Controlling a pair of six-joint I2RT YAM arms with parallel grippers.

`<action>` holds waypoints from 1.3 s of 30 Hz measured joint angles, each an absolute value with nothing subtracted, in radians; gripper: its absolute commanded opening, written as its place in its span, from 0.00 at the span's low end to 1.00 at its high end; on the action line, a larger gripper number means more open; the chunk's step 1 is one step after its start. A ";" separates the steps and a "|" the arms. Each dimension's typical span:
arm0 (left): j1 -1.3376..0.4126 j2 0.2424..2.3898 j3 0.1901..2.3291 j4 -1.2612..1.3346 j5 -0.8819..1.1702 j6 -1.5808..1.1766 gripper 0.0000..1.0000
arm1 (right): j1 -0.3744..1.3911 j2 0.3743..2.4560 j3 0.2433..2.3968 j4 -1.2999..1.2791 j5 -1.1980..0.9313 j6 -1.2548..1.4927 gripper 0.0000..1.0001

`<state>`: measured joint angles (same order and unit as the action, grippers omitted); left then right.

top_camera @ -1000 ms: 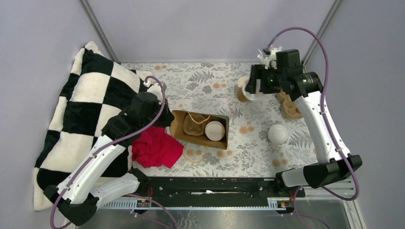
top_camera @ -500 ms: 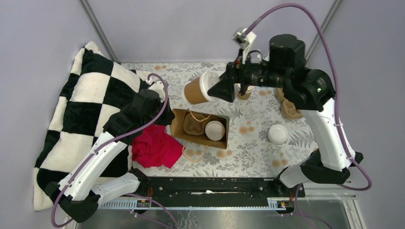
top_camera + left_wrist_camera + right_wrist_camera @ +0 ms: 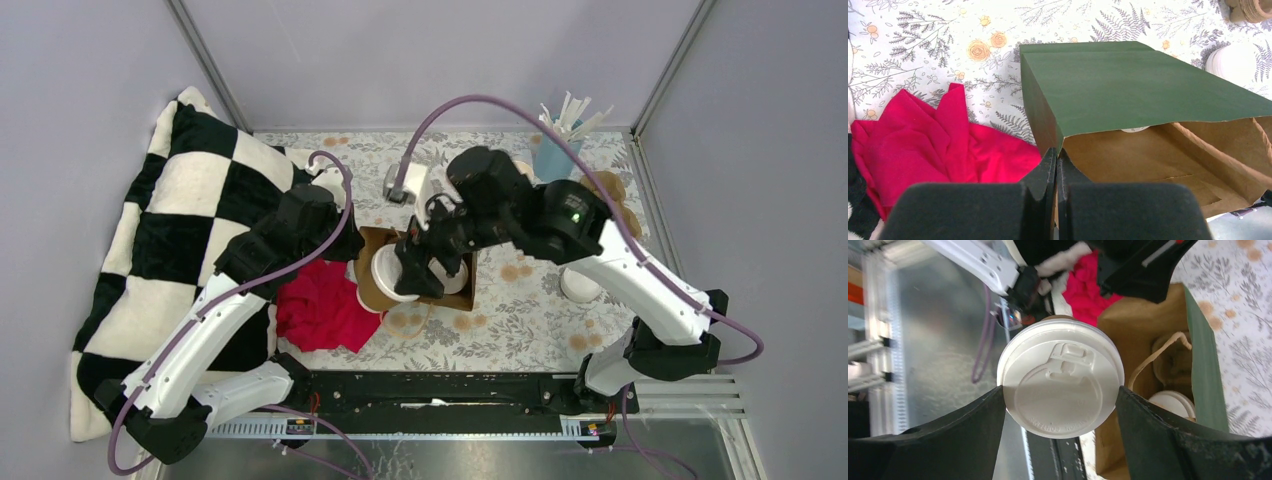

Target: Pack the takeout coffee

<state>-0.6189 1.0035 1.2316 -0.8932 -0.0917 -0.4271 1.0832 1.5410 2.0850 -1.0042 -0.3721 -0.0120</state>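
1. Where the two arms reach in, the counter [image 3: 520, 330] is covered by a white sheet printed with grey ferns and orange roses. Plain lavender-grey walls [image 3: 420, 60] close it in behind and at the sides, with metal posts at the back corners.
2. There are two soft things. A plush black-and-white checked cushion [image 3: 150, 230] slumps over the left edge, and a crumpled red cloth [image 3: 325, 312] lies just beside the bag.
3. The one paper bag [image 3: 1128, 85] is matte green outside and brown kraft inside, its mouth open to the top camera. Two twine handles show: one loop [image 3: 1154, 357] inside the bag and one [image 3: 405, 325] flat on the counter.
4. Two tan kraft cups with round white plastic lids can be counted.
   - The held cup [image 3: 1062, 385] is at the left end of the bag's mouth, and the right arm's [image 3: 645, 285] black jaws are clamped on it from both sides.
   - The second cup [image 3: 1173, 405] sits inside the bag, with only its lid visible.
5. The left arm's [image 3: 215, 320] jaws are pressed together on the bag's rim, pinching the paper edge.
6. Three single items remain.
   - A blue cup of white sticks [image 3: 555, 150] stands at the back right.
   - A white rounded object [image 3: 578, 287] lies partly under the right arm.
   - A brown cardboard piece [image 3: 1252, 10] sits near that white object.
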 measured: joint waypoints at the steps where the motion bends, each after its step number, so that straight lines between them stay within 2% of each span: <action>1: -0.619 1.003 1.232 -0.896 -0.092 -0.427 0.00 | 1.105 1.541 2.062 -1.005 -0.334 -0.034 0.56; 6: -0.619 1.003 1.232 -0.903 -0.094 -0.427 0.00 | 1.156 1.538 1.956 -0.993 -0.161 -0.124 0.56; 15: -0.619 0.978 1.232 -0.905 -0.079 -0.422 0.00 | 1.166 1.537 1.944 -0.949 0.017 -0.277 0.57; 34: -0.619 0.906 1.162 -0.894 -0.052 -0.419 0.00 | 1.185 1.525 1.488 -0.585 0.073 -0.601 0.58; 39: -0.619 0.877 1.132 -0.876 -0.039 -0.424 0.00 | 1.186 1.525 1.459 -0.533 0.101 -0.679 0.58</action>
<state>-0.6189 0.8772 1.1320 -0.8764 -0.0395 -0.4236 1.1858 1.5249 1.4590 -0.5331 0.1005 -0.6788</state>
